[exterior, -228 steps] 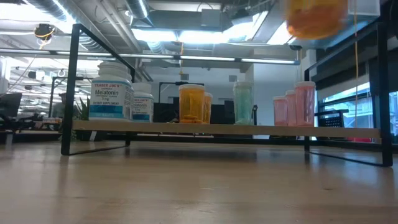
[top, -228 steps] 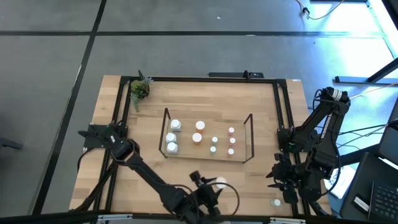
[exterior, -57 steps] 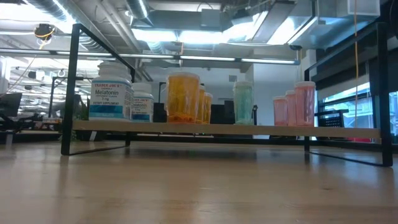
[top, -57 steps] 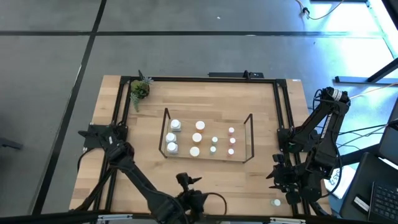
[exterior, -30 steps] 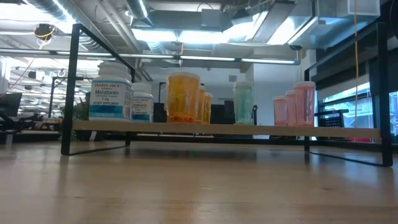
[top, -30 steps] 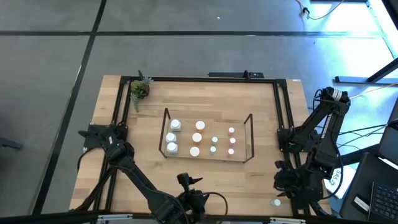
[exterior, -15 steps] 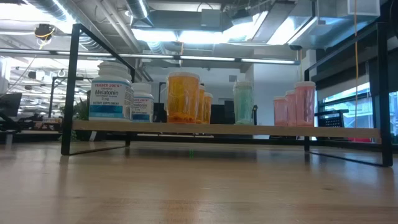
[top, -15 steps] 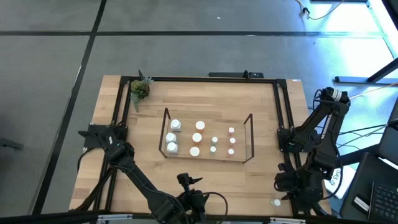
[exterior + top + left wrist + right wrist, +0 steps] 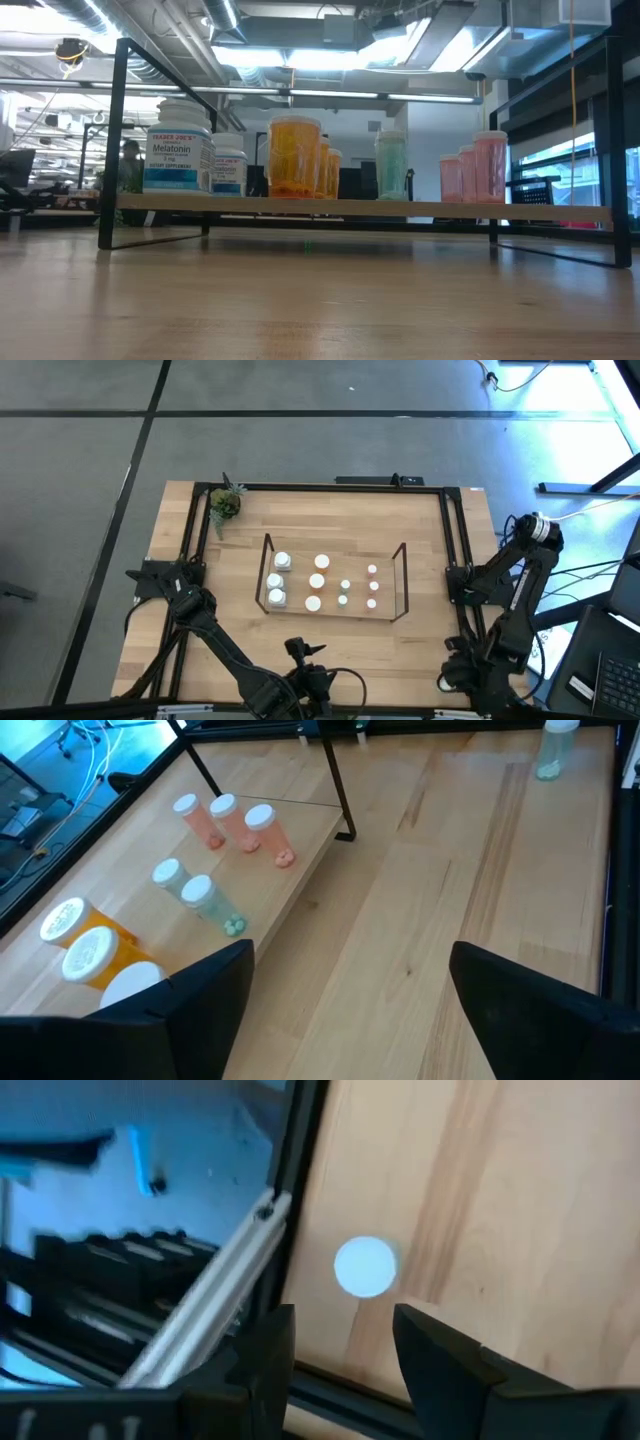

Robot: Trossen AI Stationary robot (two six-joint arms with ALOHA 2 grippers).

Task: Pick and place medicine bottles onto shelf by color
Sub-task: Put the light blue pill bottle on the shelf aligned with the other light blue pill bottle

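Right pincer (image 9: 340, 1342) lowered over white-capped bottle (image 9: 365, 1266)

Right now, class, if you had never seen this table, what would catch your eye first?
The shelf in the middle of the table, with bottles lined up by colour: white, orange, teal, pink. One lone teal bottle stands near the table's front right corner, and the right pincer hangs open just above its white cap. The left pincer waits open at the front edge.

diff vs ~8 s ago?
The left gripper has let go of the big orange bottle, now on the shelf, and pulled back, open. The right gripper dropped over the stray teal bottle. Other bottles, plant unchanged.
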